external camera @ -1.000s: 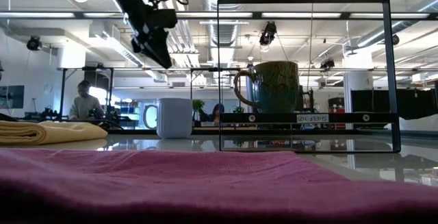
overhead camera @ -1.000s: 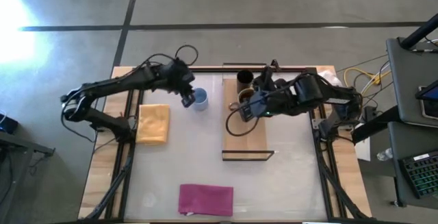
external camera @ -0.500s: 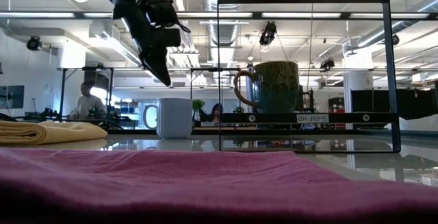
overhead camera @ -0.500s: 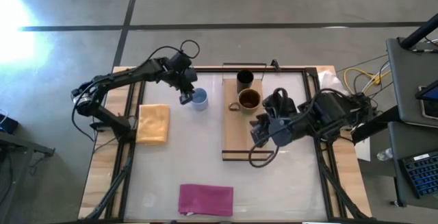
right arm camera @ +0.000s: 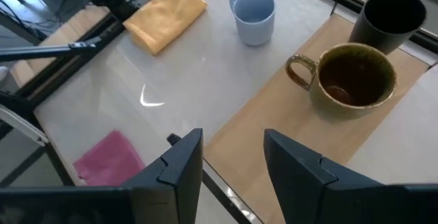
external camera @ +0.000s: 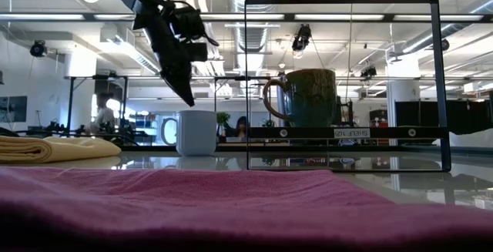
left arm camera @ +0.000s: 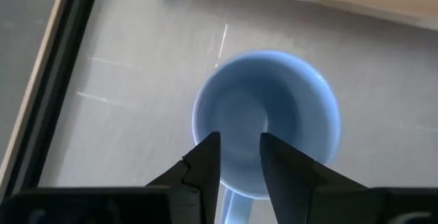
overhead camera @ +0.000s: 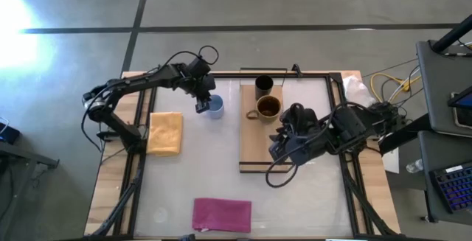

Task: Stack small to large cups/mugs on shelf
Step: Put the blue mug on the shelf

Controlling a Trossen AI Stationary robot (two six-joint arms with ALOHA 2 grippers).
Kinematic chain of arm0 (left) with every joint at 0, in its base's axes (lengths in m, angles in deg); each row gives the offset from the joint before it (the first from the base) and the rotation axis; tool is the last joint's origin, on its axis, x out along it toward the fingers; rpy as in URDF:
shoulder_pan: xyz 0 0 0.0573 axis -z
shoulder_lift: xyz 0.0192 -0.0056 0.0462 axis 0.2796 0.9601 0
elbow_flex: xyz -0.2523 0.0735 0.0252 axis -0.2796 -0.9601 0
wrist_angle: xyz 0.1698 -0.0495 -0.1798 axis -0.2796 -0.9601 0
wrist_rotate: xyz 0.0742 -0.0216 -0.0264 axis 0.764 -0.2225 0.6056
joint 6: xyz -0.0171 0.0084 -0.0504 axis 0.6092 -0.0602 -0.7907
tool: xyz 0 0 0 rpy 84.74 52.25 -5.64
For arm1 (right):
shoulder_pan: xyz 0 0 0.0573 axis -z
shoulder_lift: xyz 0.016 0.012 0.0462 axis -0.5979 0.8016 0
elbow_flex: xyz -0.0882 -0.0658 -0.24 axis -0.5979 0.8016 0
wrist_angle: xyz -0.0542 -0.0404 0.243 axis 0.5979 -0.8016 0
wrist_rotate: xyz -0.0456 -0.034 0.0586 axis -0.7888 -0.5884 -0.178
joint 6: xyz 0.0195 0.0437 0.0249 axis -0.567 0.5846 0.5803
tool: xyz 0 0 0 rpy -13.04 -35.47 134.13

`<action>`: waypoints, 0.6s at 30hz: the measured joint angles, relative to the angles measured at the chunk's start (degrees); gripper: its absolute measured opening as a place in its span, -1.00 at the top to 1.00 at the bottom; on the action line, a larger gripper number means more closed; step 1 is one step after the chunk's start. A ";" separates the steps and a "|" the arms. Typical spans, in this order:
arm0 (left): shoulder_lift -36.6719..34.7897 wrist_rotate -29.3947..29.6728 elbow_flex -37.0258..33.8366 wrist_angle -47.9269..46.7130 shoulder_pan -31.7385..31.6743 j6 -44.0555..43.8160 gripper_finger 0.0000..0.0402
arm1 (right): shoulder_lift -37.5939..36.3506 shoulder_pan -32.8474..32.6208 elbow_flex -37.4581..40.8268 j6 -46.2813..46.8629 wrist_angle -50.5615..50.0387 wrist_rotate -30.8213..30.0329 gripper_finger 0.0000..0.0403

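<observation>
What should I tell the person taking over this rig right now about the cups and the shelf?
Left end effector: open, poised directly above the light blue ceramic mug, fingers over its rim on the handle side, nothing gripped yet.
Right end effector: open and empty, over the long light-wood shelf plank, away from the cups.
Done: the small black cup and the glossy brown handled mug stand on the shelf, side by side.
Left: grasp the blue mug, which sits on the white tabletop beside the shelf, and place it after the brown mug.
</observation>
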 joint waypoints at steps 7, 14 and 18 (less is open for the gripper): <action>2.97 2.24 0.04 0.09 0.00 -0.05 0.55 | 0.00 0.06 2.34 1.14 0.00 0.07 0.26; 5.24 4.47 0.14 0.09 0.00 -0.05 0.55 | 0.00 0.06 2.40 1.16 0.00 -0.02 0.26; 4.23 4.36 0.23 0.52 0.08 -0.12 0.55 | 0.00 0.06 2.40 1.16 0.00 -0.04 0.26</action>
